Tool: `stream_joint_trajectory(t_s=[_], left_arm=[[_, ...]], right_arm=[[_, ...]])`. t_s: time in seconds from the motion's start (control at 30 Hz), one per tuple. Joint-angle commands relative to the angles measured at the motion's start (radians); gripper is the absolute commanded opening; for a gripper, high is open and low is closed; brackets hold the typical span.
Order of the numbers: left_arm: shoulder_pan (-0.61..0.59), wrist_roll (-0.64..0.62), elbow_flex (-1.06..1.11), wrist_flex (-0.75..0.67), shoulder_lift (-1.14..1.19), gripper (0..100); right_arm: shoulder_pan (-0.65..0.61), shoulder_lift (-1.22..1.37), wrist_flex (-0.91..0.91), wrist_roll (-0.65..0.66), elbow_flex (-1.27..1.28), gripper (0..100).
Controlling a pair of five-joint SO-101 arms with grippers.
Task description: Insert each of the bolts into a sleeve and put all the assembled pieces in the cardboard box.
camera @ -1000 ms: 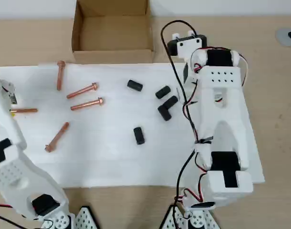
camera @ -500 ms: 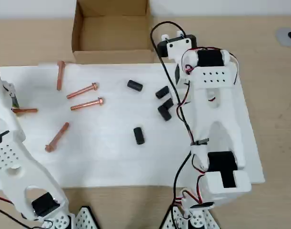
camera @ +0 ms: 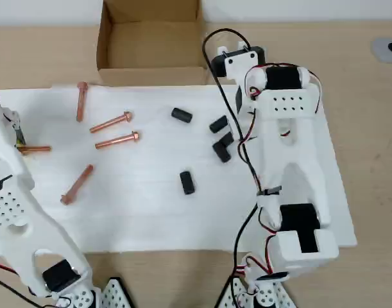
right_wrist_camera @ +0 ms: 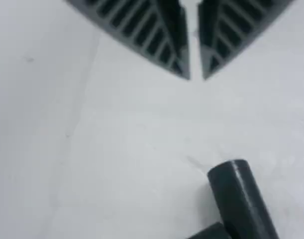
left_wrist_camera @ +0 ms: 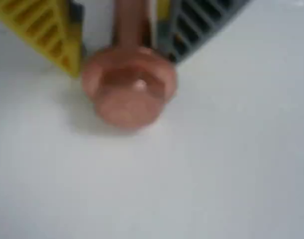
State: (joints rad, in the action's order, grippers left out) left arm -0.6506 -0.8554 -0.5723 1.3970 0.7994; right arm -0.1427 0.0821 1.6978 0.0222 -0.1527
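1. High view sets the scene. The cardboard box (camera: 151,76) stands open at the far side of the counter (camera: 369,128), right against the far edge of a white sheet (camera: 138,218).
2. On the sheet's left half lie four loose copper bolts (camera: 81,101) (camera: 110,122) (camera: 117,139) (camera: 76,185), all apart from one another. A fifth bolt (camera: 35,149) lies at the sheet's left edge, with one end under the tip of the left arm (camera: 9,205).
3. Five black sleeves (camera: 181,115) (camera: 219,124) (camera: 228,137) (camera: 220,153) (camera: 187,182) lie toward the middle and right. Two of them touch in an L just beside the right arm (camera: 285,128), which stretches over the sheet's right side and covers its own claw.
4. Left wrist view gives what the overhead cannot. The left claw (left_wrist_camera: 123,62) is down on the sheet and straddles the fifth bolt's shank just behind its head. The grey finger (left_wrist_camera: 201,25) is close against the shank. A strip of white shows between the shank and the yellow finger (left_wrist_camera: 47,30), so the fingers stand apart and are not clamped.
5. Right wrist view shows the right claw (right_wrist_camera: 194,74) with its two grey fingers drawn together to a thin slit, holding nothing. It hangs over bare sheet. One sleeve (right_wrist_camera: 239,199) lies near its tips without touching them, and a second sleeve butts against the first at the frame's edge.
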Motion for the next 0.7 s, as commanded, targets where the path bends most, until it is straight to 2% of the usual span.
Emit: stream_joint_trajectory(t_s=[0.0,0.17,0.53,0.67], left_arm=[[-0.025,0.044,-0.040,-0.011,0.076,13],[-0.035,0.130,-0.064,0.035,0.079,0],[-0.029,0.135,-0.083,0.130,0.070,1],[-0.014,0.150,-0.210,0.273,0.070,1]], right_arm=[[-0.010,-0.005,0.006,0.006,-0.053,1.2],[-0.012,-0.005,0.026,0.006,-0.053,1.2],[-0.012,-0.005,0.026,0.006,-0.053,1.2],[-0.012,-0.005,0.026,0.003,-0.053,1.2]])
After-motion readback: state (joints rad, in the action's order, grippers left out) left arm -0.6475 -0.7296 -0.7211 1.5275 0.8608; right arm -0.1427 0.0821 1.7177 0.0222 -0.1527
